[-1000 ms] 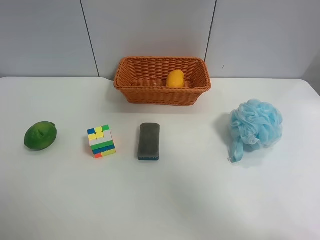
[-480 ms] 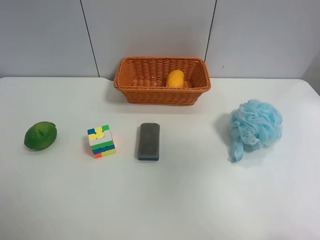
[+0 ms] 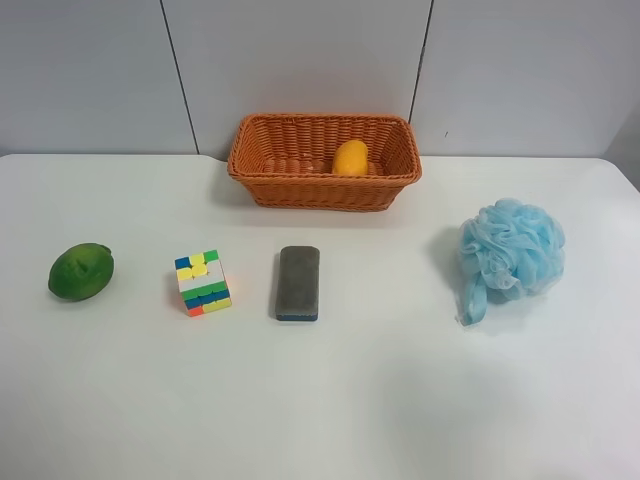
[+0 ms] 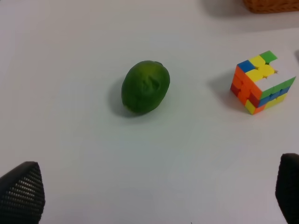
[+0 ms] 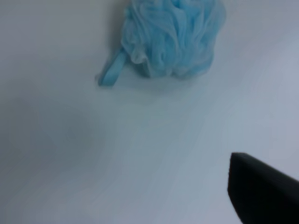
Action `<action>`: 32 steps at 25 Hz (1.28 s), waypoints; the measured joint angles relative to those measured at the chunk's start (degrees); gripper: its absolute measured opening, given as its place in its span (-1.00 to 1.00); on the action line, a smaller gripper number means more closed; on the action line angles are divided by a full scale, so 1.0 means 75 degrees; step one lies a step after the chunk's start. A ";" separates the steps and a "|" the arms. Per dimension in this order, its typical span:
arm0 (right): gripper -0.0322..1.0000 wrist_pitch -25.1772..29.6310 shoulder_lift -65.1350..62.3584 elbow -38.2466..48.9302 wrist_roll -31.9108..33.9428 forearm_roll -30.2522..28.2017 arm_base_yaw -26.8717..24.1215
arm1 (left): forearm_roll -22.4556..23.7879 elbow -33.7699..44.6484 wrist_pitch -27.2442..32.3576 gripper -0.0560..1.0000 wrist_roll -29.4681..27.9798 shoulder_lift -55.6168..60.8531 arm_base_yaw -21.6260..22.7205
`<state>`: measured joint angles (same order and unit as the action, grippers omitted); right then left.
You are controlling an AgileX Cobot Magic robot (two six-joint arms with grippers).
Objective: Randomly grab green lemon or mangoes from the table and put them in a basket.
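The dark green lemon (image 3: 81, 271) lies on the white table (image 3: 400, 400) at the exterior high view's left side. It also shows in the left wrist view (image 4: 145, 86). My left gripper (image 4: 154, 191) is open and empty, hovering short of the lemon, with both fingertips wide apart. The orange-yellow mango (image 3: 351, 158) lies inside the wicker basket (image 3: 265, 185) at the back middle. Of my right gripper only one dark finger (image 5: 261, 191) shows, far off to one side, with nothing held. No arm shows in the exterior high view.
A coloured puzzle cube (image 3: 203, 283) and a grey eraser block (image 3: 298, 283) lie between the lemon and the table's middle. The cube also shows in the left wrist view (image 4: 261, 83). A blue bath pouf (image 3: 510, 252) sits at the view's right, also in the right wrist view (image 5: 170, 37).
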<state>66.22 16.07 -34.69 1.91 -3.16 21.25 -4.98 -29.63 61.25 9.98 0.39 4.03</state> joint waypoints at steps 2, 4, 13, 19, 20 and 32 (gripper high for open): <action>0.98 -0.0277 -0.0472 0.0414 0.0000 0.0075 -0.0350 | 0.0000 0.0000 0.0000 0.99 0.0000 0.0000 0.0000; 0.98 -0.0353 -0.0888 0.0732 -0.0007 0.0153 -0.0726 | 0.0000 0.0000 0.0000 0.99 0.0000 0.0000 0.0000; 0.98 -0.0648 -0.2164 0.0862 -0.0007 0.0300 -0.2181 | 0.0000 0.0000 0.0000 0.99 0.0000 0.0000 0.0000; 0.98 -0.0707 -0.2164 0.0951 -0.0007 0.0300 -0.2222 | 0.0000 0.0000 0.0000 0.99 0.0000 0.0000 0.0000; 0.98 -0.0707 -0.2164 0.0951 -0.0007 0.0300 -0.2222 | 0.0000 0.0000 0.0000 0.99 0.0000 0.0000 0.0000; 0.98 -0.0707 -0.2164 0.0951 -0.0007 0.0300 -0.2222 | 0.0000 0.0000 0.0000 0.99 0.0000 0.0000 0.0000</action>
<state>60.92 -0.16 -27.56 1.86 -0.91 4.58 -4.98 -29.63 61.25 9.98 0.39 4.03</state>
